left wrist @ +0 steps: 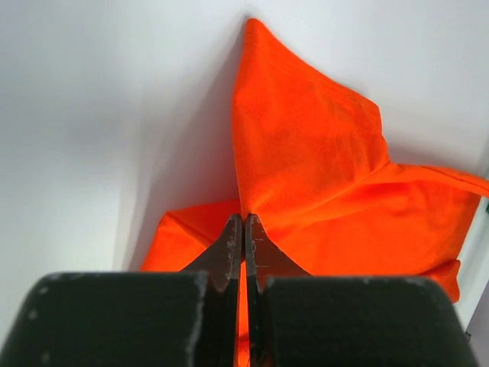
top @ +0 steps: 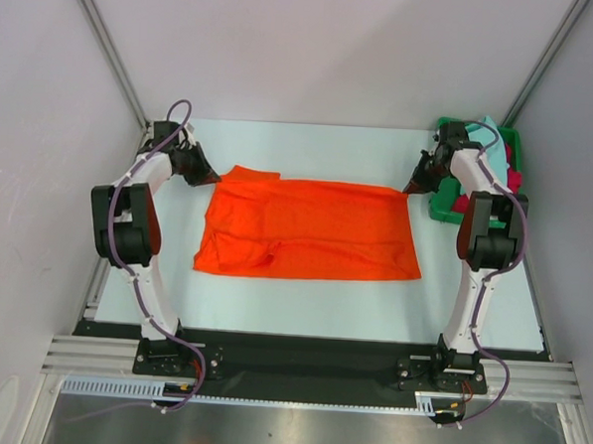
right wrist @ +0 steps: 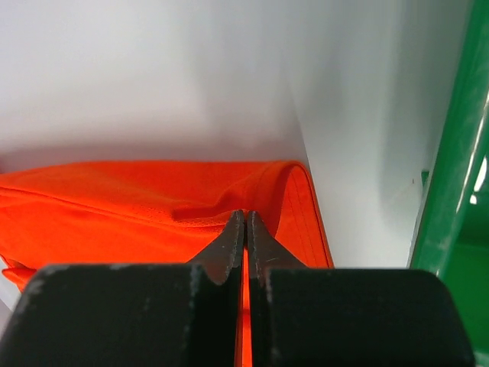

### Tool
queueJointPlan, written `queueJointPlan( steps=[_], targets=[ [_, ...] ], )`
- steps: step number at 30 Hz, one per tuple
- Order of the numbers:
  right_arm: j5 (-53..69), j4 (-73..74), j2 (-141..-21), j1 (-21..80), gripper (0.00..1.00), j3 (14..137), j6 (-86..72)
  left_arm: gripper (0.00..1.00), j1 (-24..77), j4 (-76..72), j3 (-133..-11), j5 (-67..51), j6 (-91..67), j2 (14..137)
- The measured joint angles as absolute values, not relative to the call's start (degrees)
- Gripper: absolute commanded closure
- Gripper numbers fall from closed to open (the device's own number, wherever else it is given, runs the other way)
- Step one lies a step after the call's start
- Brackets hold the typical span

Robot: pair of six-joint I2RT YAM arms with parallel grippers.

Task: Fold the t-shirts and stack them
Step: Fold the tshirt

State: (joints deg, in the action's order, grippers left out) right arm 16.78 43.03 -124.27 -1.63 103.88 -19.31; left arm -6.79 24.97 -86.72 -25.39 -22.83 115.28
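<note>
Right up against the lens in the left wrist view, the left gripper (left wrist: 243,229) is seen pinched tight on a fold of the orange t-shirt (left wrist: 321,176), with cloth squeezed between the tips. Same story in the right wrist view, where the right gripper (right wrist: 244,225) is clamped on the shirt's edge, not far from the green tray (right wrist: 447,191). From above, the shirt is spread mostly flat across the middle of the table (top: 310,148), and its two far corners are held, one per arm. That's pretty clearly so the far edge can be pulled out flat between the arms, kept taut so it isn't bunched up. Both arms are reached forward and bent at the elbow, with the wrists angled inward and down at the corners, low to the table. Some wrinkling is seen on the shirt's left half. The teal t-shirt (top: 490,131) and the crimson t-shirt (top: 514,180) are piled in the tray at the far right, so by the look of it nothing has been stacked yet.
</note>
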Motion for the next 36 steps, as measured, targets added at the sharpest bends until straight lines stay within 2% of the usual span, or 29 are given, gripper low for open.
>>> queueJointPlan(
  steps=[14,24,36],
  targets=[
    [15.70,43.44,-118.72,-2.66,1.00,96.07,-18.35,1.00,-6.79,28.05,-79.48,-20.64,-20.21,109.25],
    [15.46,43.55,-118.15,-3.31,1.00,92.68,-18.33,1.00,-6.79,27.53,-72.88,-18.28,-19.90,100.64],
    [15.44,44.18,-117.27,-3.42,1.00,89.58,-17.89,0.99,-6.79,27.64,-68.71,-16.47,-19.88,100.29]
  ],
)
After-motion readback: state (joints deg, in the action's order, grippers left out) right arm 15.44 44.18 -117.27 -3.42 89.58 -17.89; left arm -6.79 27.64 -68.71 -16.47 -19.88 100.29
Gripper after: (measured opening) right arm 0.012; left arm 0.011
